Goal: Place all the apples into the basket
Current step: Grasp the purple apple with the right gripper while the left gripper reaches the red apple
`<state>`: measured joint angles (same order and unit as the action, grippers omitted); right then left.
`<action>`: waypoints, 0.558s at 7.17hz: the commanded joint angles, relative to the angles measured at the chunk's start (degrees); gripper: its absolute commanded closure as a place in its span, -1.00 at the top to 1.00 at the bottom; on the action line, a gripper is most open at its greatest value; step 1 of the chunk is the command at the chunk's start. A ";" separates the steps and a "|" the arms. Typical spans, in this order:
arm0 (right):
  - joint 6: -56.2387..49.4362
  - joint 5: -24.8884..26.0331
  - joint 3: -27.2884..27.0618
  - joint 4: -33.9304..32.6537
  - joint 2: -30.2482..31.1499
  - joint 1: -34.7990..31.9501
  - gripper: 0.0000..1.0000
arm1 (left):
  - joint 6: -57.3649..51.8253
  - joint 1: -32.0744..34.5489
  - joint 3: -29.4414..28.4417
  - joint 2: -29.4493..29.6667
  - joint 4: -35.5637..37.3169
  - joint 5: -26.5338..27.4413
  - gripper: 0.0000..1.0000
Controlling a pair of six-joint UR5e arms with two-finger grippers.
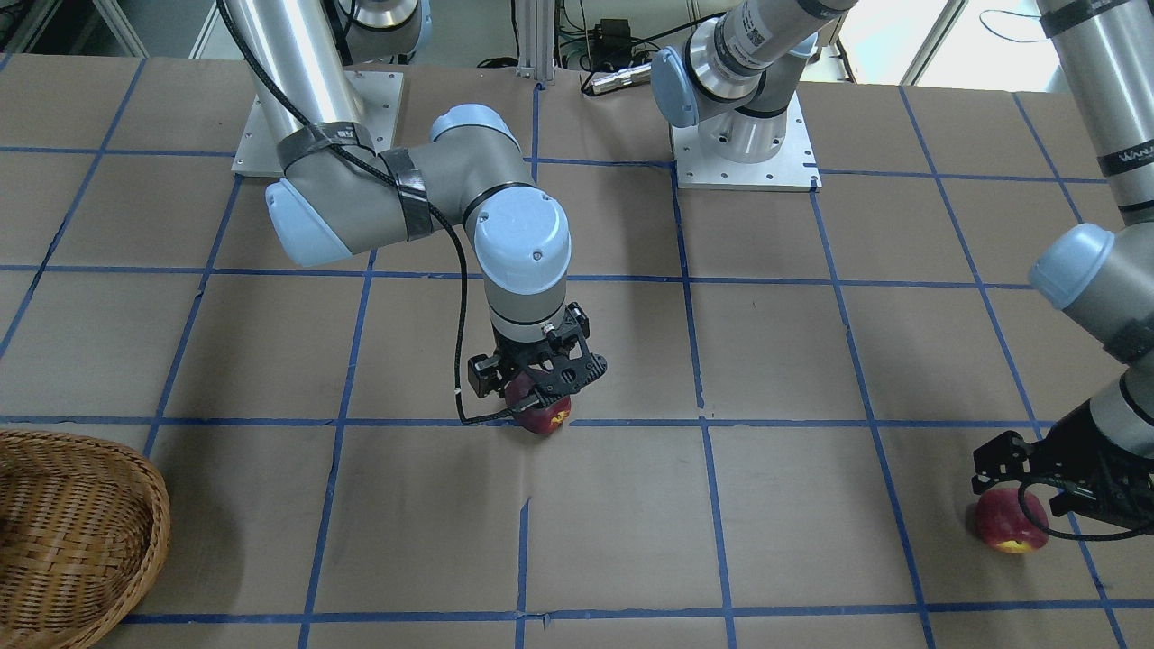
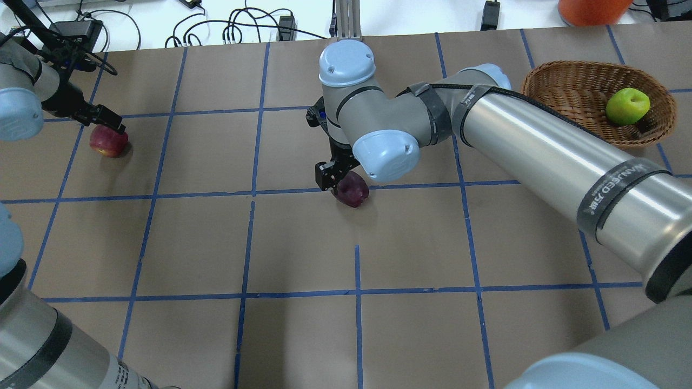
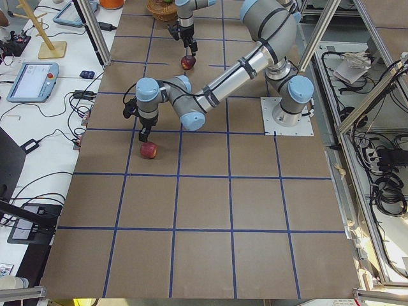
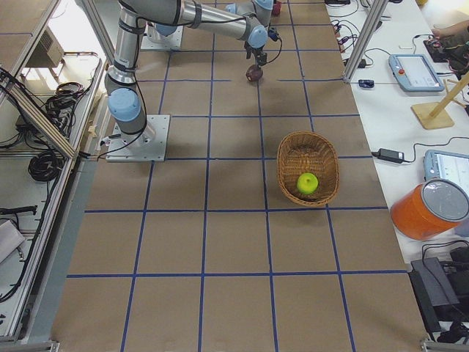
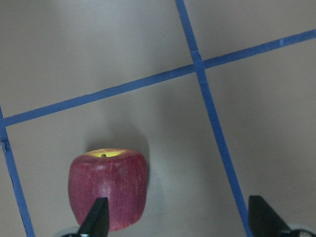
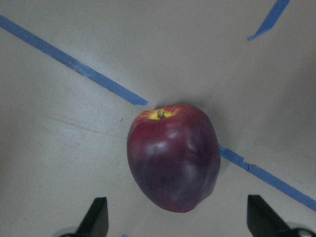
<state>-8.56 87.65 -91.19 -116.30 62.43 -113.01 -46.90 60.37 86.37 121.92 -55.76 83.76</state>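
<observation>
The maroon-purple apple (image 2: 352,189) lies on a blue tape line mid-table. My right gripper (image 2: 338,175) is open just above it; in the right wrist view the apple (image 6: 173,158) sits between the two spread fingertips (image 6: 97,215). The red apple with the yellowish patch (image 2: 108,142) lies at the table's left. My left gripper (image 2: 102,121) is open over it; in the left wrist view this apple (image 5: 108,187) sits off-centre, by one fingertip (image 5: 98,217). The lime green apple (image 2: 627,106) lies in the wicker basket (image 2: 546,86) at the far right.
The right arm's long silver link (image 2: 562,156) stretches from the near right over the table, close to the basket. An orange container (image 2: 592,8) stands beyond the far edge. The arm base plates (image 1: 744,149) are bolted at the robot's side of the table.
</observation>
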 commanded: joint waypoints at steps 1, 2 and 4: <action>-0.14 -1.16 -1.88 -3.23 -1.43 -0.45 1.00 | -3.27 -1.39 -1.02 3.22 0.04 0.09 1.00; -0.14 -1.52 -1.80 -4.45 -2.48 -0.45 1.00 | -3.28 -1.22 -1.11 4.54 0.13 0.18 1.00; -0.41 -2.14 -1.71 -8.50 -5.81 -0.45 1.00 | -3.20 -1.22 -1.90 7.00 3.02 2.01 1.00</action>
<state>-8.71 85.80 -92.99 -122.91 58.66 -113.46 -50.09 59.16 84.96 127.44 -54.09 84.46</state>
